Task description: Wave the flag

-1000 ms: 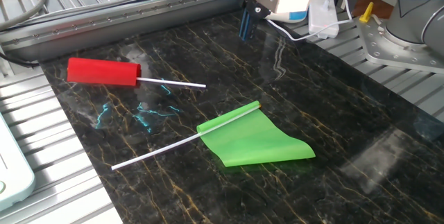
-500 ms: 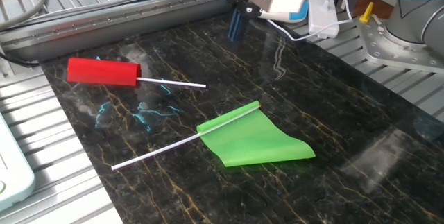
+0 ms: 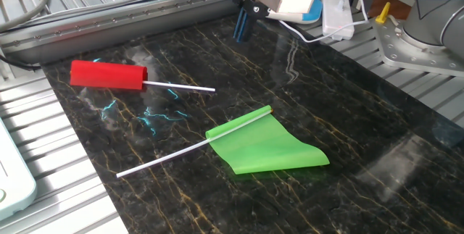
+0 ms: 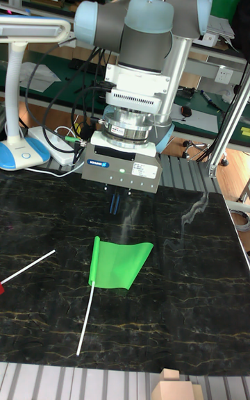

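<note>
flag point(image 3: 268, 147) on table point(image 3: 377, 118), gripper point(image 3: 241, 25) behind

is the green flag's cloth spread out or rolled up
Spread out: the bright green cloth flag lies flat and unrolled on the dark marble table.

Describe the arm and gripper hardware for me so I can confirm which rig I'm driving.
The arm has silver-grey tube links and pale blue joint caps. Below a ribbed metallic wrist ring sits a boxy light-grey gripper body with a small blue logo label and a lit green dot. The gripper ends in two thin dark blue fingers. Several black cables on the arm stand out.
</note>
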Controlling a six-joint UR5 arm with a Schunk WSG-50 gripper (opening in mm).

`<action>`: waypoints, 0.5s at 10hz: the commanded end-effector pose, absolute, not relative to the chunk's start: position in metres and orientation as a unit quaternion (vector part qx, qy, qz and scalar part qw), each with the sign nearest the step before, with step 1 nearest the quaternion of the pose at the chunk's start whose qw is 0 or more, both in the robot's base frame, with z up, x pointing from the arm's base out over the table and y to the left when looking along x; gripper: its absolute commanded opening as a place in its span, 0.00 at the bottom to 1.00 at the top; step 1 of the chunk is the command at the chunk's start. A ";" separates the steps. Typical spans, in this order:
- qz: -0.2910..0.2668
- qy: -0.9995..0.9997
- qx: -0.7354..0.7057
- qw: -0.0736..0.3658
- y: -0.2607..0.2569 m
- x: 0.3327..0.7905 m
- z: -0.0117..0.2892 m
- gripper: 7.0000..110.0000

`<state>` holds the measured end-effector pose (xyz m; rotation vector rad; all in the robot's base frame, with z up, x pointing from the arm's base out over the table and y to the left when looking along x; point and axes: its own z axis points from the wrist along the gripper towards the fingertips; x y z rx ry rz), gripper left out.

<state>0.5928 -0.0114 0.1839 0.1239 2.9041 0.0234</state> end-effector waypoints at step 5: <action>0.009 0.993 0.045 0.107 -0.012 0.588 0.184 0.00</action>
